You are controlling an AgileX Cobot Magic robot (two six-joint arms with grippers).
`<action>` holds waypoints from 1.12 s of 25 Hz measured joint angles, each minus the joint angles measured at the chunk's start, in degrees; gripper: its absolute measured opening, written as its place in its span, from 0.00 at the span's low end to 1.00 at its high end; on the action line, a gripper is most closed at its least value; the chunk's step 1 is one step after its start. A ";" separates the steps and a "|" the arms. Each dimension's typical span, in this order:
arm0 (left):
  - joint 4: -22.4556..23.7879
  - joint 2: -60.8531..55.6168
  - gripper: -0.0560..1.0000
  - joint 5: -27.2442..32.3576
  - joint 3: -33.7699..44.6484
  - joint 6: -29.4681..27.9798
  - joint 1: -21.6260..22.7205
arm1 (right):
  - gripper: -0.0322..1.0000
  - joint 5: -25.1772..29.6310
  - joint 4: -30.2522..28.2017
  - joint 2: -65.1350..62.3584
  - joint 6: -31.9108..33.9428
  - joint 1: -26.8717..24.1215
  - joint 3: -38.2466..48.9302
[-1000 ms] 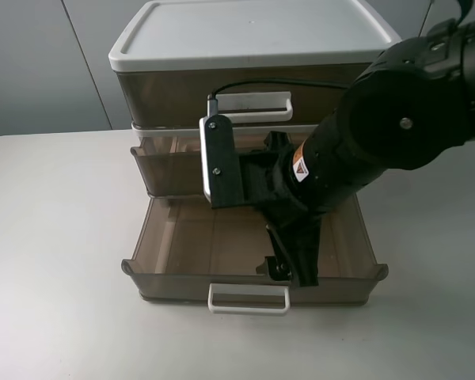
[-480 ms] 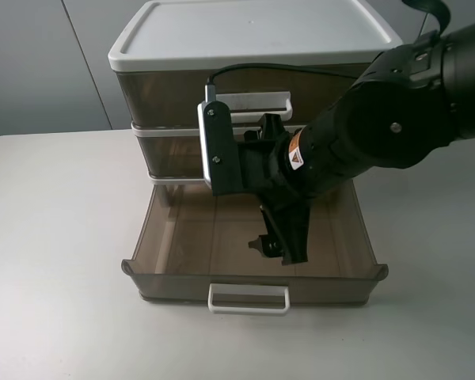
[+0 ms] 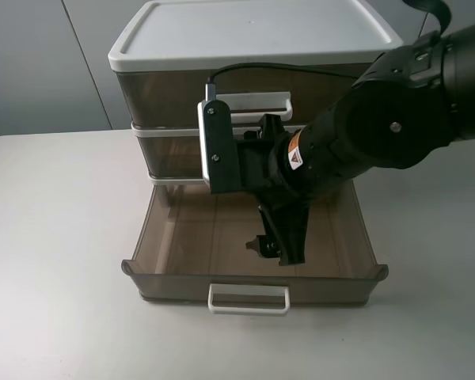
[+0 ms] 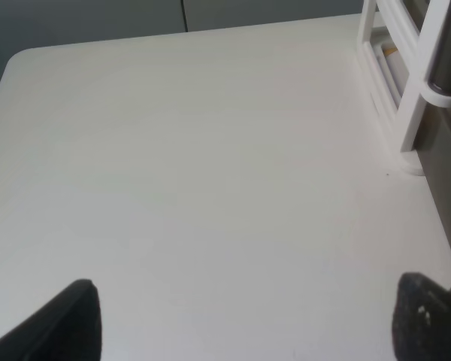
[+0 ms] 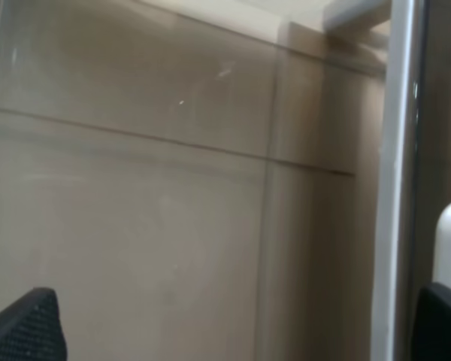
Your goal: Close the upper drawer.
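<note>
One tier went in during the last second: upper drawer (image 3: pixel 170 154) now sits flush in the drawer stack (image 3: pixel 253 32) at the worktop (image 3: pixel 47 237) far edge, so task looks done; right pincer (image 3: pixel 273 247) hangs spread wide over the pulled-out lowest drawer (image 3: pixel 190 237), left pincer (image 4: pixel 252 323) likewise spread

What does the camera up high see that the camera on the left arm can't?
Only the high camera shows the whole stack of drawers. It has the white lid on top, the upper drawer looking pushed in, and the lowest drawer pulled out. The right gripper hangs open over that lowest drawer.

Only the left wrist camera shows the left gripper, open above bare tabletop.

Both show the white table and a bit of the cabinet's white frame.
</note>
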 joint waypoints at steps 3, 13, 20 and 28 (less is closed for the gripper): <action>0.00 0.00 0.75 0.00 0.00 0.00 0.00 | 0.71 2.92 1.76 -2.73 1.65 0.12 0.00; 0.00 0.00 0.75 0.00 0.00 0.00 0.00 | 0.71 19.90 4.48 -23.73 16.88 0.47 0.00; 0.00 0.00 0.75 0.00 0.00 0.00 0.00 | 0.71 31.26 4.48 -40.32 21.76 0.47 0.00; 0.00 0.00 0.75 0.00 0.00 0.00 0.00 | 0.71 45.78 4.65 -57.48 31.21 0.47 1.62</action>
